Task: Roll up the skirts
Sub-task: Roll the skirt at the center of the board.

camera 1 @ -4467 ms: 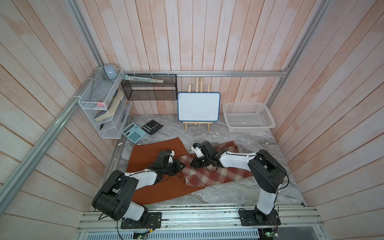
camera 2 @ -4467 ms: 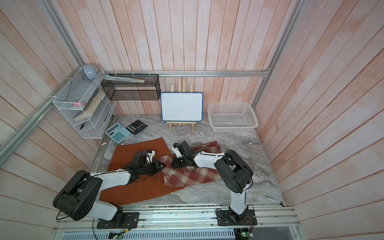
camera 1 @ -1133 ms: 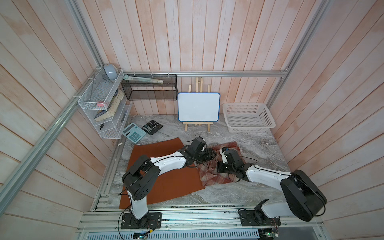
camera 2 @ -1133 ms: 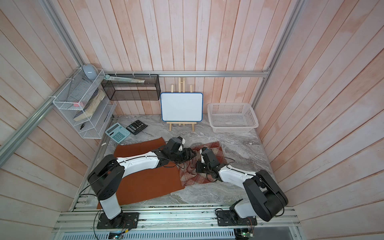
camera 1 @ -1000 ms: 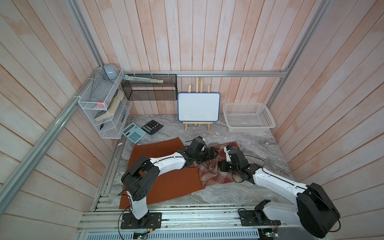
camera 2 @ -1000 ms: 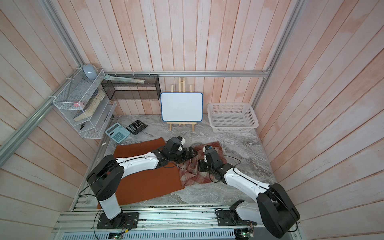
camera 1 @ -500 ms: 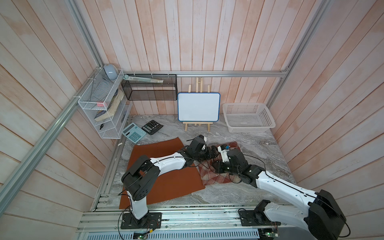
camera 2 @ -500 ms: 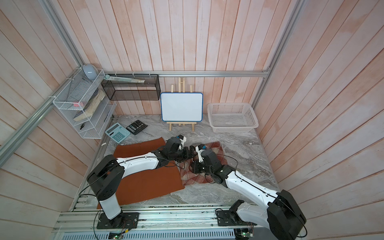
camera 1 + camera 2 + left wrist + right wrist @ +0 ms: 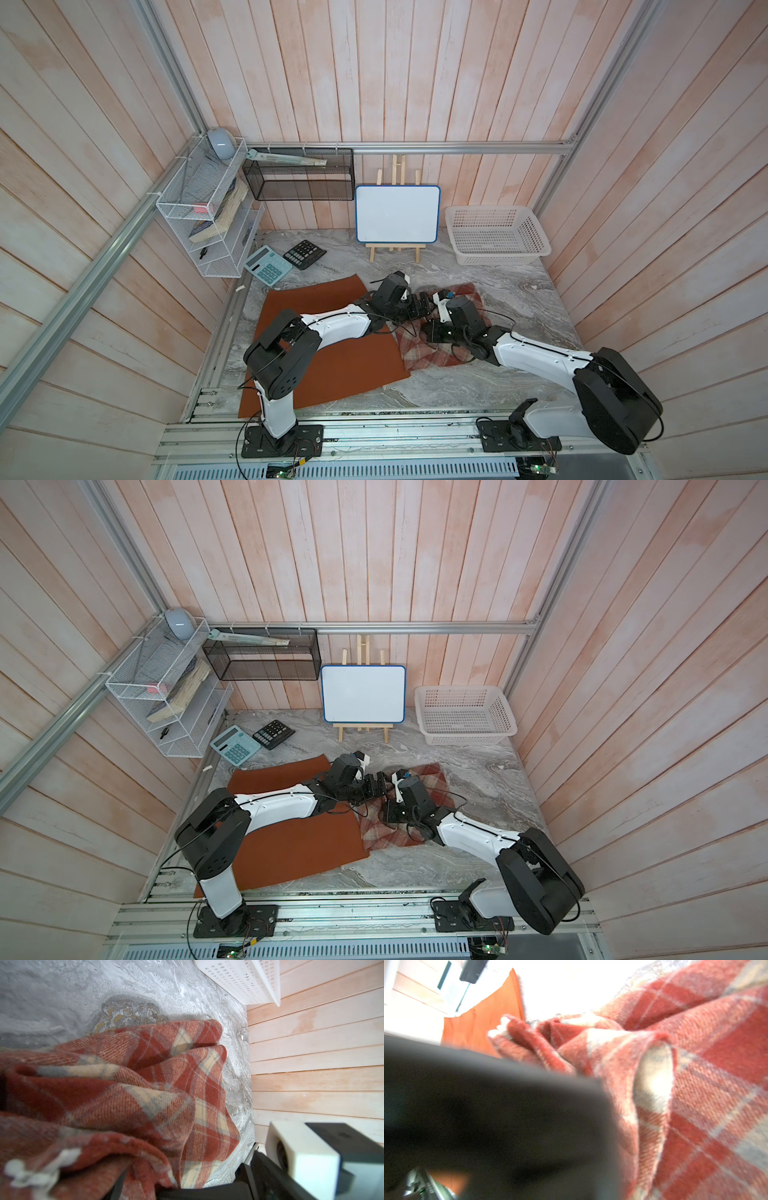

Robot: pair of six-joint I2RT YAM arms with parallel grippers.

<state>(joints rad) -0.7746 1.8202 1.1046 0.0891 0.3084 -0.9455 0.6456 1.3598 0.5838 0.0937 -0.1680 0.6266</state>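
Bare surface (image 9: 511, 291) lies beyond the bunched plaid skirt's (image 9: 428, 353) far edge. Both arms stretch low over it: left tool (image 9: 422, 304) spread wide, holding nothing; right tool (image 9: 428, 330) closed, grip unclear.

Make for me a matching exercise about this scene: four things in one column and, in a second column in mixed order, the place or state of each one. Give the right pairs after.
Column one
1. orange skirt
2. plaid skirt
3. white basket
4. whiteboard

Column two
A. stands on a small wooden easel
B. bunched into folds
C. lies spread flat on the table
D. sits in the far right corner of the table

Right pairs: 1-C, 2-B, 3-D, 4-A.
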